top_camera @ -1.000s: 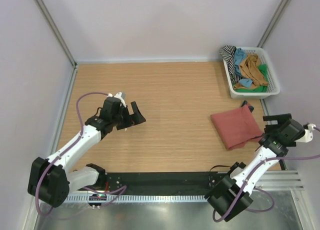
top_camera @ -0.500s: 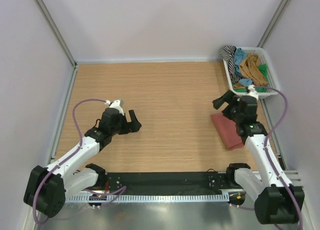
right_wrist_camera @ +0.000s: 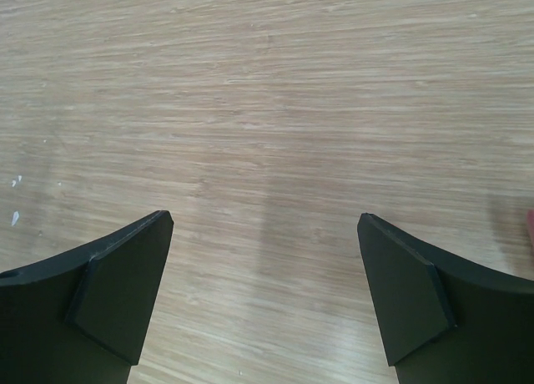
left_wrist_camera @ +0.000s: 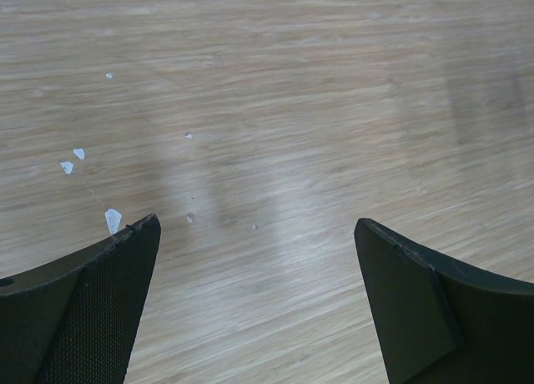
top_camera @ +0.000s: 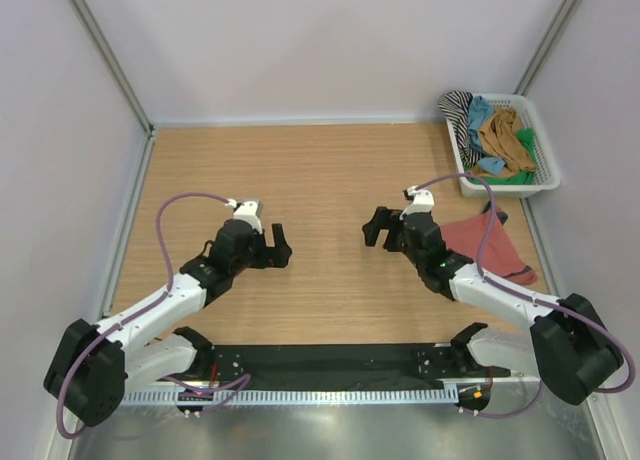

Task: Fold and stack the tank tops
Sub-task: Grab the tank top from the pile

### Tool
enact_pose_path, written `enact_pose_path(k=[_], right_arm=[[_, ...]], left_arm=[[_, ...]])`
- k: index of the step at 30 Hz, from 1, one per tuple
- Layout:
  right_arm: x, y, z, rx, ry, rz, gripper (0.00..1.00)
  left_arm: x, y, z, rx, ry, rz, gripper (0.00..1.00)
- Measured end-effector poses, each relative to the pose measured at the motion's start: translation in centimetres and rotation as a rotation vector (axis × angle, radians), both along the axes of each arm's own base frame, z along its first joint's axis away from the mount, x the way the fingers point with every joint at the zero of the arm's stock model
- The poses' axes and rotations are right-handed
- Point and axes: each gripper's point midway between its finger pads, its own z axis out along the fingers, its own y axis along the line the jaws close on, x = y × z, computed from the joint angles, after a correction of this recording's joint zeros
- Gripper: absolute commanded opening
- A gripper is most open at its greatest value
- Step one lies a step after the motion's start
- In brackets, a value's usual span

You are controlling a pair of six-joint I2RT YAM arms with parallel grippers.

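Both arms reach low over the table (top_camera: 330, 170), wrists angled in toward the middle, claws facing each other across bare wood.

Left arm: stretched forward and right from its base, forearm low, purple cable looping over the elbow. left gripper (top_camera: 278, 246) sits left of centre, fingers pointing right. The left wrist view shows the same claw (left_wrist_camera: 257, 225) with jaws spread wide and only wood grain between them, plus a few white specks (left_wrist_camera: 113, 219) on the surface by the left finger. Not holding anything.

Right arm: swung in from its base, forearm running up-left across the table. right gripper (top_camera: 374, 228) is right of centre, fingers pointing left. The right wrist view (right_wrist_camera: 265, 219) shows jaws fully apart with plain wood between them. Also holding nothing.

Tank tops:
- rust-red tank top (top_camera: 505, 252) lies flat on the table just behind the right wrist, beside the forearm; the cable crosses over it. It's folded into a rough wedge, with navy trim peeking out at its far corner. A sliver of red shows at the right edge of the right wrist view. Chest print not visible.
- white basket (top_camera: 510, 190) is in the far right corner, near the red shirt but apart from it. Inside is a crumpled heap: ochre-brown tank top (top_camera: 505, 135) on top in the middle, striped top (top_camera: 455, 110) hanging over the left rim, blue top (top_camera: 480, 110) beside it, green top (top_camera: 522, 145) on the right. All unfolded.
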Motion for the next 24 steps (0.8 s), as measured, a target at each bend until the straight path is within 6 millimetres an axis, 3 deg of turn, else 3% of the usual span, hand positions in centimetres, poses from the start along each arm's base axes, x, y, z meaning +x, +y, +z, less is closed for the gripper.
enact_pose_path(k=[9,24], right_arm=[[1.1,0.5,-0.1,-0.014,-0.068,-0.013,1.00],[1.7,0.2,-0.2,-0.035,-0.091,-0.037,1.00]], left_arm=[[-0.6,-1.4,-0.8,0.059,0.003,-0.051,1.00],[-0.4,-1.1,1.1,0.055,-0.066,-0.018,1.00]])
